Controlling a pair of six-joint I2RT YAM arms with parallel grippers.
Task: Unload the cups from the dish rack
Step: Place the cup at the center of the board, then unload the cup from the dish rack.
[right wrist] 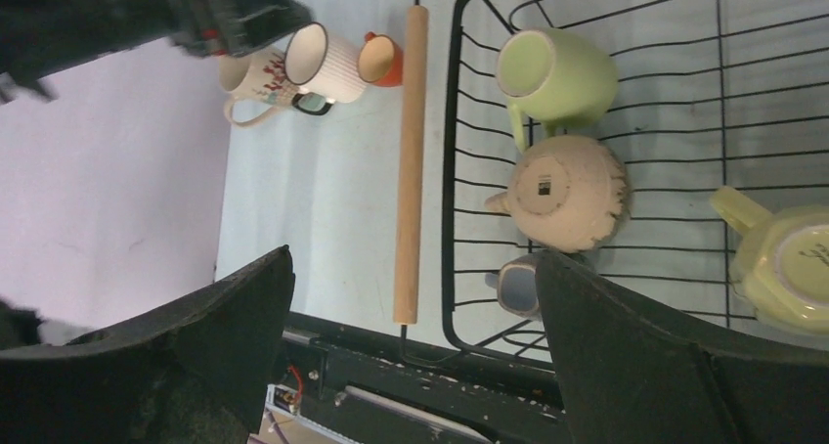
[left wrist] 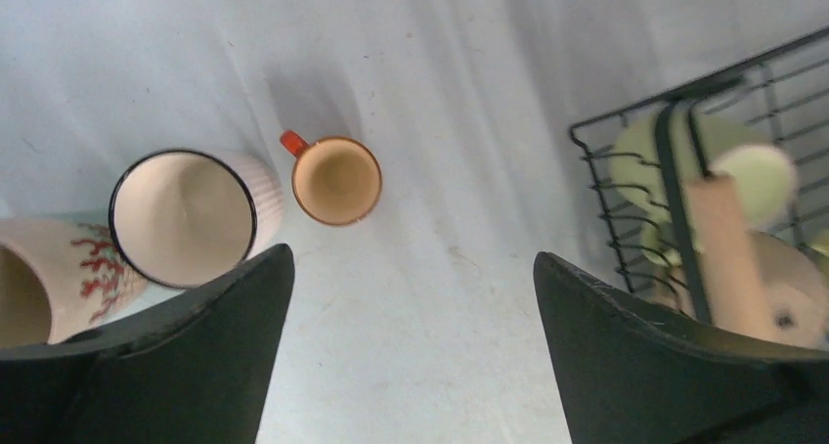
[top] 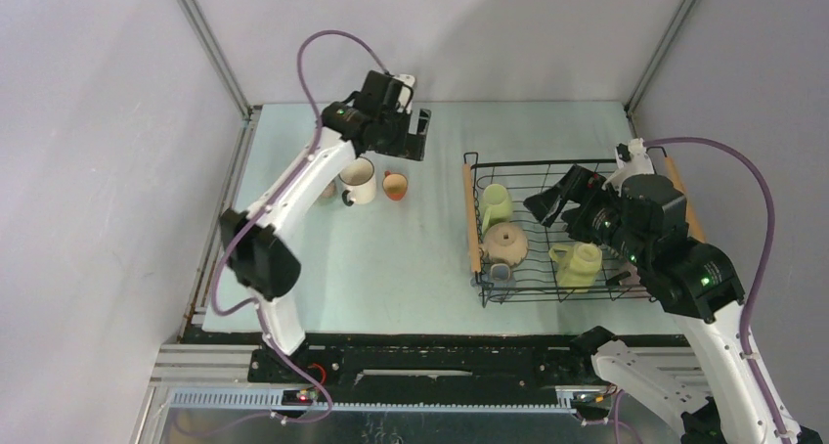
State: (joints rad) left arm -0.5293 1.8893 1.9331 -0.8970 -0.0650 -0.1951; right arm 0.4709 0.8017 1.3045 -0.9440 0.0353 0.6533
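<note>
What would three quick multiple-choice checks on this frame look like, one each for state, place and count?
1. The tan cup in the rack is:
A) upside down
B) upright
C) on its side

2. The orange cup is:
A) in the rack
B) stacked on the tan cup
C) on the table beside the ribbed white cup

3. Cups showing on the table, outside the rack:
A) one
B) three
C) five

Answers:
1 A: its flat base faces up at the right wrist camera.
2 C: it stands mouth up on the table next to the ribbed white cup.
3 B: the orange cup, the ribbed white cup and a coral-patterned cup.
</note>
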